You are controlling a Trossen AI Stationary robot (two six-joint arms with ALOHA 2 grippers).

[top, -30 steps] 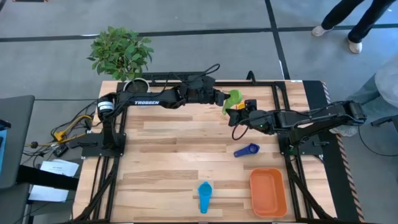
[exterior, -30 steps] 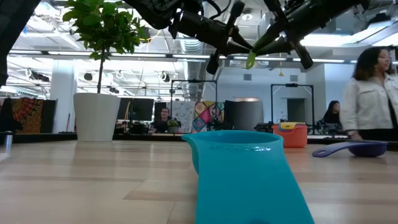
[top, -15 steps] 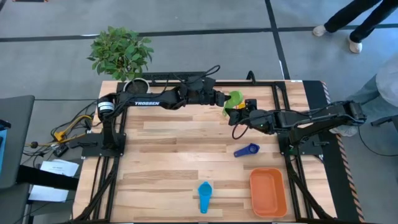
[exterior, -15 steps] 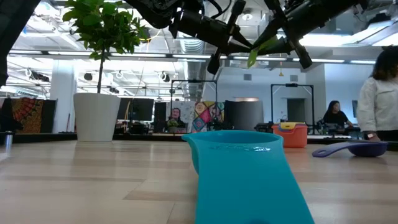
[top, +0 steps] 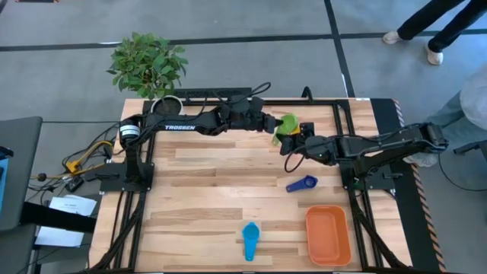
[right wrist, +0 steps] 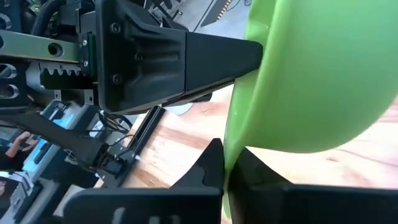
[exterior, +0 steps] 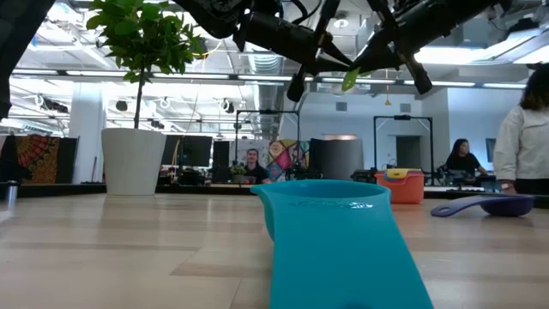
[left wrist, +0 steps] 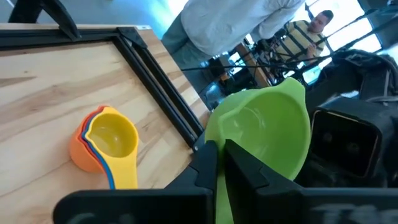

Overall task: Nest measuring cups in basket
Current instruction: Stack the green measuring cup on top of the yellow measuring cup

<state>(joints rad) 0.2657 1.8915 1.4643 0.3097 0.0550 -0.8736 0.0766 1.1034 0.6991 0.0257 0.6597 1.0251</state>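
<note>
You have a table (top: 205,190) of pale wood planks, visible grain, satin finish, framed by matt black metal rails (top: 346,129). The green cup (left wrist: 267,134) is smooth plastic with a soft sheen, as are the yellow cup (left wrist: 112,137) and the orange cup (left wrist: 81,149) under it. The light blue cup (exterior: 330,232) reads as matt plastic. The basket (top: 328,234) is smooth orange plastic. Gripper fingers (right wrist: 186,59) are matt black.

The shallow orange rectangular plastic basket (top: 328,234) sits in the front right corner. The light blue plastic measuring cup (top: 250,239) lies left of it by the front edge, and the dark blue plastic measuring cup (top: 302,184) lies behind it, apart. The white cylindrical plant pot (top: 164,104) stands at the back left corner.
</note>
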